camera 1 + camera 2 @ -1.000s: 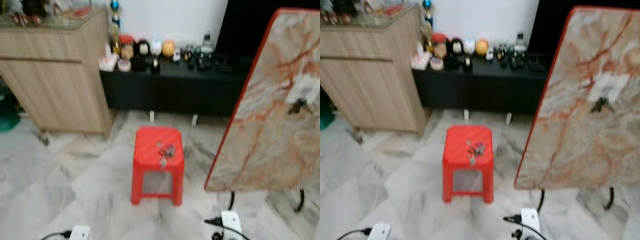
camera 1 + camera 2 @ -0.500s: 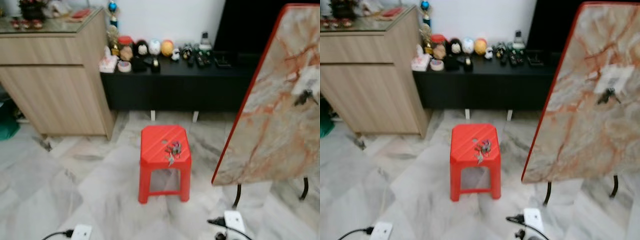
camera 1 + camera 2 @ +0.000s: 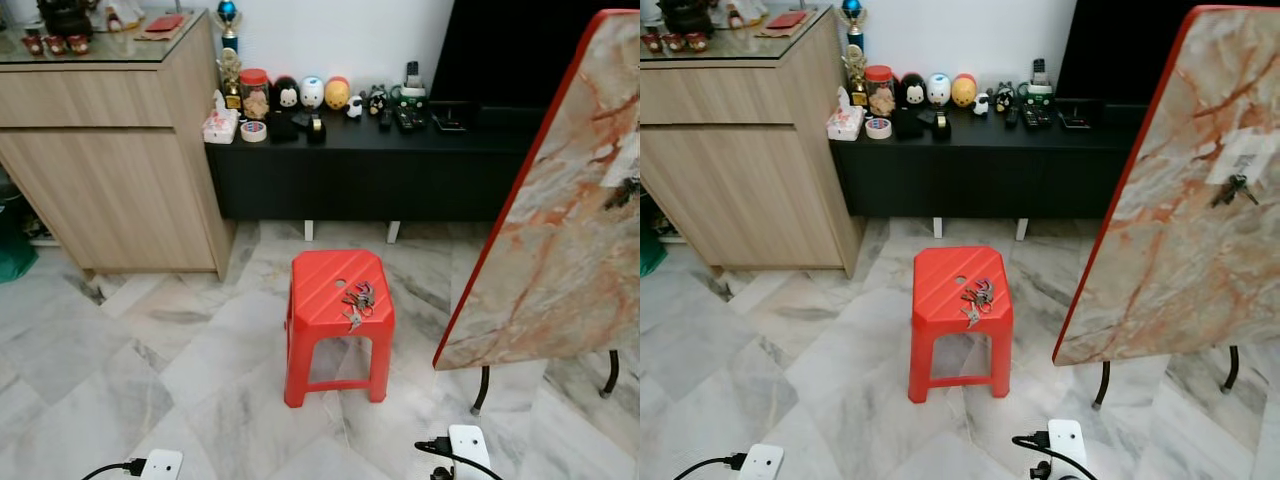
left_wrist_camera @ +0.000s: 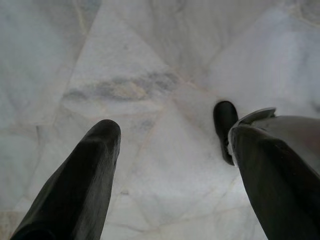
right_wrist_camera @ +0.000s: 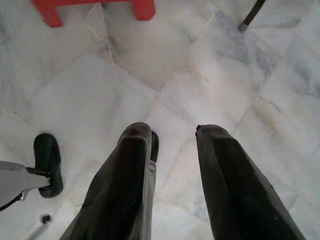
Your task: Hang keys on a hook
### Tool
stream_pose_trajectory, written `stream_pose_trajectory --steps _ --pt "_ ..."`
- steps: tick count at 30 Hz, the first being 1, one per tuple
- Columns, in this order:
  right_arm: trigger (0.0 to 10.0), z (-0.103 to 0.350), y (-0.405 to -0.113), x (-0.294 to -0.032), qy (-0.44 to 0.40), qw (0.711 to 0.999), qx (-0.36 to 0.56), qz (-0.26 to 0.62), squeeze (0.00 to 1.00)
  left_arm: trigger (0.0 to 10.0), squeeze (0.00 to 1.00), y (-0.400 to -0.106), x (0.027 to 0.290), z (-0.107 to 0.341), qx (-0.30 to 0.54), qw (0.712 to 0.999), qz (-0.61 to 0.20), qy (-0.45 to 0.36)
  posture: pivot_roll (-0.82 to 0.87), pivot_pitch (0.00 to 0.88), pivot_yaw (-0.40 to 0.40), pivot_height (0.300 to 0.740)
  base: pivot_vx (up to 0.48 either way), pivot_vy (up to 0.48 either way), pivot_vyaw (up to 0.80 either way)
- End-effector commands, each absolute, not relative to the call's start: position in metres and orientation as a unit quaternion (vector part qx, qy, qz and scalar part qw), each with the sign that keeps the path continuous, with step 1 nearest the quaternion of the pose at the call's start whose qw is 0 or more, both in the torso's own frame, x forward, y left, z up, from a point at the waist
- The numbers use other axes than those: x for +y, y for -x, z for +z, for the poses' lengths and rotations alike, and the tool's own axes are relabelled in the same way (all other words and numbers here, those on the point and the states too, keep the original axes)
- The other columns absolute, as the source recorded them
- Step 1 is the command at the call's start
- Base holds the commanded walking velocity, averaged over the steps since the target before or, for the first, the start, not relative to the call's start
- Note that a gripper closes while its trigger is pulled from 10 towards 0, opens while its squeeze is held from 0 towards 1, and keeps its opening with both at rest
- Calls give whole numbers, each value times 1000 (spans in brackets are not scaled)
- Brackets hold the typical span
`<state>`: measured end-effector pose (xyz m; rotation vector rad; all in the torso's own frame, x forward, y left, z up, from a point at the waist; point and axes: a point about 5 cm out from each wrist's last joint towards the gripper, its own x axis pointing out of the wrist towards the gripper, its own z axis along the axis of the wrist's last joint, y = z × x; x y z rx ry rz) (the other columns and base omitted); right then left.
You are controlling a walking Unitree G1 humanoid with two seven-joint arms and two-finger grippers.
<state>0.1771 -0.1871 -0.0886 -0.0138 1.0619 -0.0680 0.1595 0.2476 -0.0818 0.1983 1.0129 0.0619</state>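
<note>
A bunch of keys (image 3: 357, 300) lies on top of a red plastic stool (image 3: 338, 330) in the middle of the marble floor. To the right stands a tilted marble-patterned board with a red edge (image 3: 1170, 230); a dark hook (image 3: 1234, 187) sits on a white patch near its upper right. My left gripper (image 4: 172, 145) hangs open over bare floor tiles. My right gripper (image 5: 172, 132) is open too, pointing down at the floor, with the stool's feet (image 5: 142, 10) beyond its fingers.
A wooden cabinet (image 3: 110, 150) stands at the left and a low black shelf (image 3: 370, 165) with small figures and jars runs along the back wall. White parts of my own arms, with cables (image 3: 465, 445), show above the floor. The board rests on black metal legs (image 3: 1102, 385).
The camera has shifted: the stool and board sit further right in the picture and look sharper. The keys have stayed on the stool.
</note>
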Motion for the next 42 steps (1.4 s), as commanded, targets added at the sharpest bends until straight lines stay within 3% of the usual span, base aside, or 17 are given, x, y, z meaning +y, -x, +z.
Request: stream_pose_trajectory --steps 1,9,14,34,42 --pt "10000 -88 -178 -189 5 863 504 -37 0 10000 0 -159 246 -83 488 867 23 -97 57 0 -22 740 0 0 0" --pt "10000 -88 -179 -188 9 862 506 -32 0 10000 0 -158 246 -83 488 868 25 -91 58 0 -20 740 0 0 0" --pt "10000 -88 -178 -188 7 861 507 -32 0 10000 0 -158 247 -83 490 866 23 -94 57 0 -19 740 0 0 800" --pt "10000 -89 -177 -188 3 862 506 -39 0 10000 0 -157 247 -83 491 865 18 -99 49 0 -8 740 0 0 0" --pt "10000 -89 -177 -187 9 863 504 -32 0 10000 0 -156 247 -83 492 865 14 -101 49 0 -7 740 309 0 460"
